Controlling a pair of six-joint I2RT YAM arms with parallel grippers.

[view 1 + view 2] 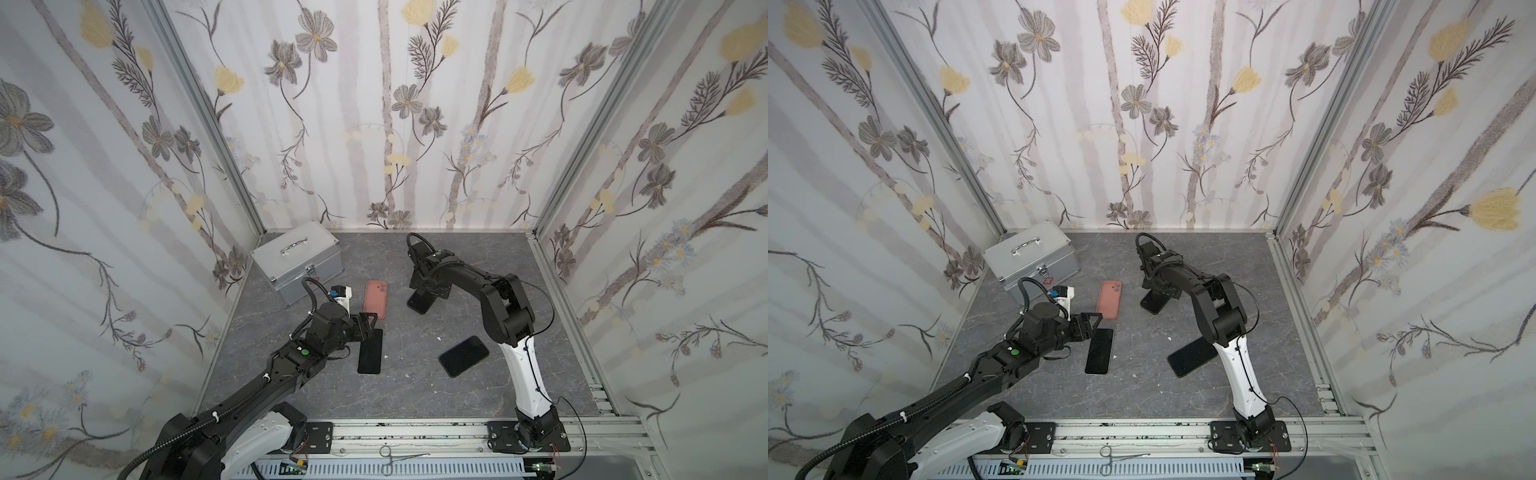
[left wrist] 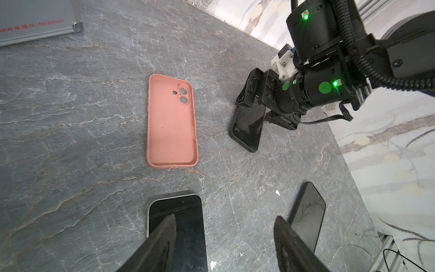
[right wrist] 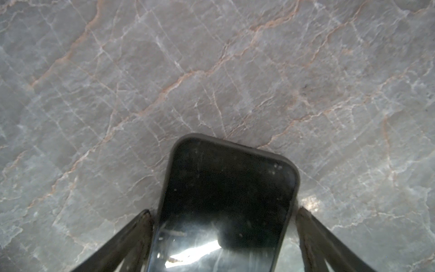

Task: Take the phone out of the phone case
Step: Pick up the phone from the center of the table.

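Note:
A black phone in a dark phone case (image 3: 226, 200) lies on the grey table (image 1: 415, 382), right of centre in both top views (image 1: 419, 302) (image 1: 1152, 302). My right gripper (image 3: 224, 210) is tipped down over its far end and stands open. Its fingers straddle the case's long sides: one finger (image 3: 141, 226) touches an edge, the other stands a sliver off. The left wrist view also shows this phone (image 2: 248, 127) and the right gripper (image 2: 254, 103). My left gripper (image 2: 226, 217) hangs open and empty, one finger (image 2: 168, 226) over a bare silver-edged phone (image 1: 370, 352).
An empty pink case (image 1: 375, 298) lies open side up between the arms. Another black phone (image 1: 464, 355) lies at the front right. A closed metal box (image 1: 297, 259) stands at the back left. Forceps (image 1: 399, 459) rest on the front rail.

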